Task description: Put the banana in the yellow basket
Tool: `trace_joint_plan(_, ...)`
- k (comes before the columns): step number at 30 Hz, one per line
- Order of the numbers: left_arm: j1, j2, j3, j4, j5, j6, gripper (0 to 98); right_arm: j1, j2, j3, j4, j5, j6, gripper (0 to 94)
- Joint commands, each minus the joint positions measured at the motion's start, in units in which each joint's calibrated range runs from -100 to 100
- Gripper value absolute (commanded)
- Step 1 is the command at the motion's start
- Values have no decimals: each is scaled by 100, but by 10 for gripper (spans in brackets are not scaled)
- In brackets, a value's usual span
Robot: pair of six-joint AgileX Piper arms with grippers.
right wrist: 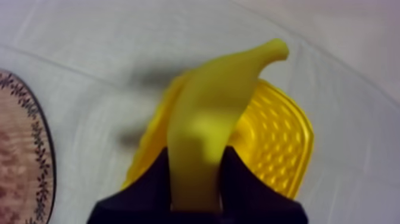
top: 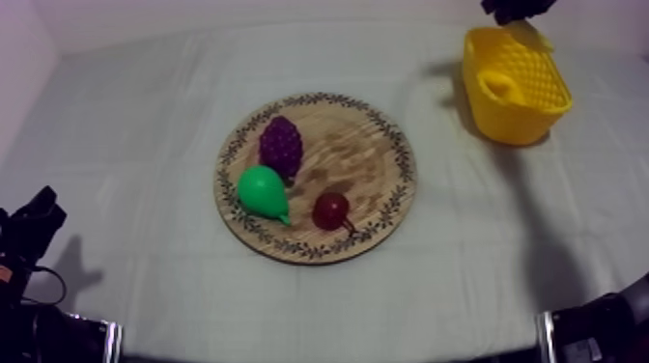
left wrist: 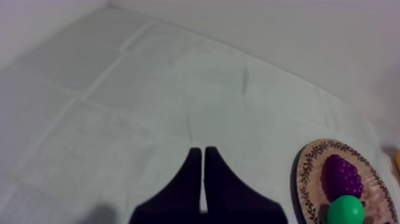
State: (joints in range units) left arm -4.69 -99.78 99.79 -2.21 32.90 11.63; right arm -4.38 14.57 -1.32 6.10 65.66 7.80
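Note:
My right gripper [right wrist: 196,179] is shut on the yellow banana [right wrist: 211,113], which hangs above the yellow basket [right wrist: 280,137]. From above, that gripper [top: 517,12] is over the basket [top: 517,92] at the far right, with the banana's tip [top: 528,35] just above the rim. The round wooden board [top: 372,154] in the middle carries purple grapes [top: 281,145], a green pear [top: 263,191] and a small red fruit [top: 331,209]. My left gripper [left wrist: 203,173] rests shut over bare cloth, left of the board [left wrist: 309,173].
The right arm's base [top: 599,333] and the left arm [top: 34,270] sit at the near corners. Bare cloth surrounds the board, and the basket stands close to the back right of the table.

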Motion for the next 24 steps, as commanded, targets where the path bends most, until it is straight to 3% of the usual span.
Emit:
trace_joint_plan(1,2,-5,-1,3,0,2,1,62,-7,149,157,-60,-430,57)
trace_joint_plan(11,2,-5,-1,3,0,0,1,248,39,842,513,-378,-1147,61)
trace_joint_plan(14,2,-5,-1,3,0,1,1,287,104,938,554,-437,-1266,99)
trace_joint_plan(17,2,-5,-1,3,0,1,1,304,158,975,552,-463,-1306,210)
trace_joint_plan(24,2,-5,-1,3,0,0,1,284,210,1155,552,-567,-1240,605)
